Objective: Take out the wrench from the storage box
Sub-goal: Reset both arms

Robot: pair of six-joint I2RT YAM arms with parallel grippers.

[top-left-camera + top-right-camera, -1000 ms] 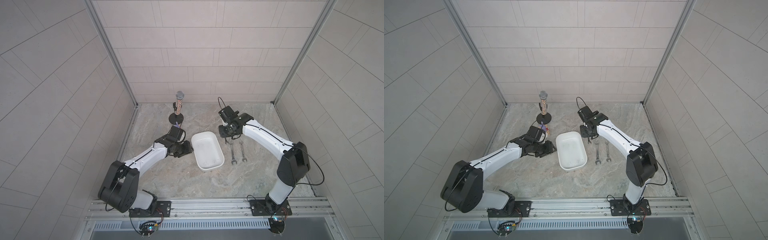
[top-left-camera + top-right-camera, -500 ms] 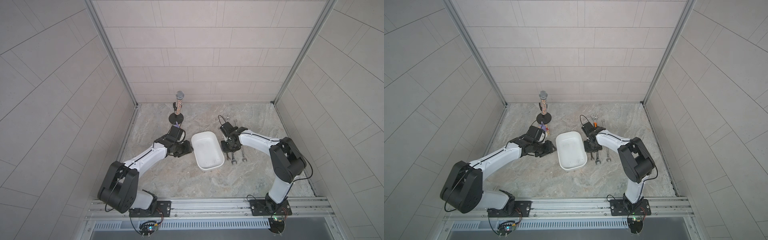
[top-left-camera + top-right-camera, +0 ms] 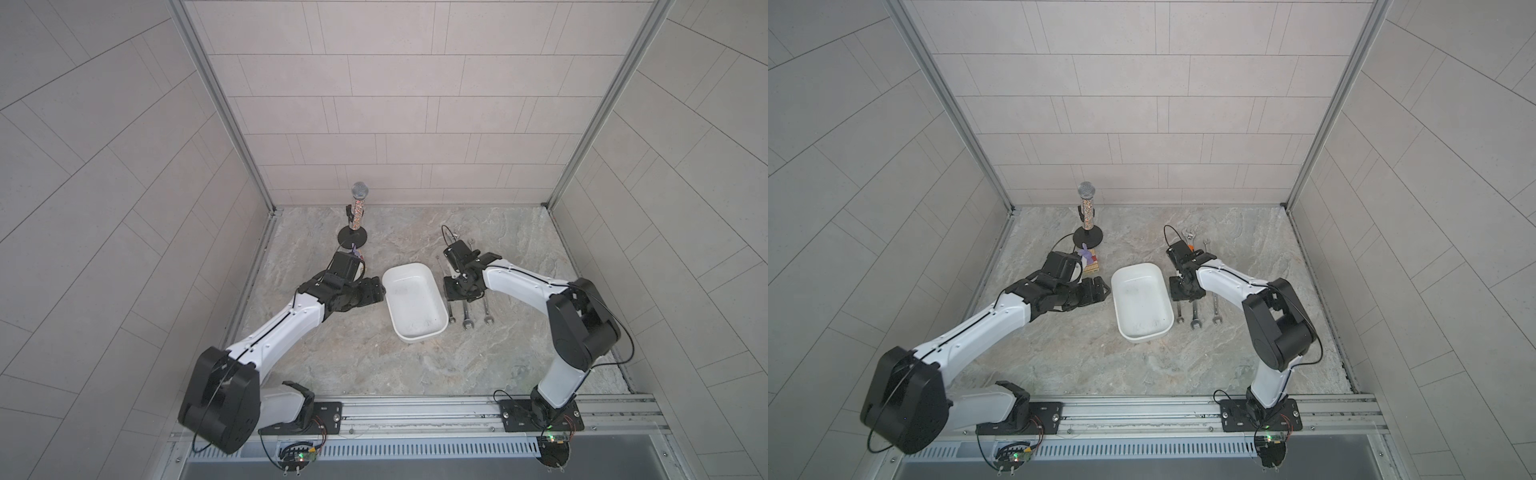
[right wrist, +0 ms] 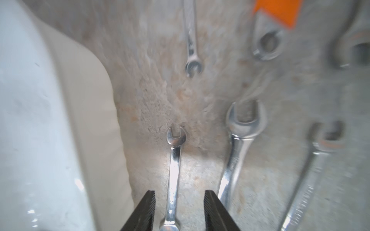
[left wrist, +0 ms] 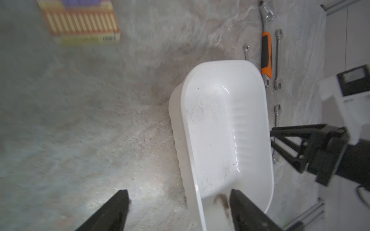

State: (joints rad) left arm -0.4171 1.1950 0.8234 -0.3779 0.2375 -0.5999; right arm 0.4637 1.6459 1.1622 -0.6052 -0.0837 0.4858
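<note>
The white storage box [image 3: 411, 291] [image 3: 1140, 299] sits mid-table with nothing inside it. A small silver wrench [image 4: 173, 160] [image 3: 450, 311] [image 3: 1178, 312] lies flat on the table just right of the box. My right gripper [image 4: 180, 192] [image 3: 459, 291] is low over it and open, with a gap on each side of the wrench's shaft. My left gripper [image 5: 178, 192] [image 3: 376, 291] is open wide at the box's left side, one finger outside the rim [image 5: 192, 180] and one inside, touching neither.
Two larger wrenches [image 3: 466, 318] [image 3: 486, 311] lie beside the small one. An orange-handled adjustable wrench [image 5: 266, 54] [image 3: 1190, 239] and more wrenches lie further back. A microphone on a stand [image 3: 359, 212] and a striped box [image 3: 1091, 264] are behind the left arm.
My right gripper came down beside the box, set the small wrench on the table and opened. My left gripper opened off the box's rim.
</note>
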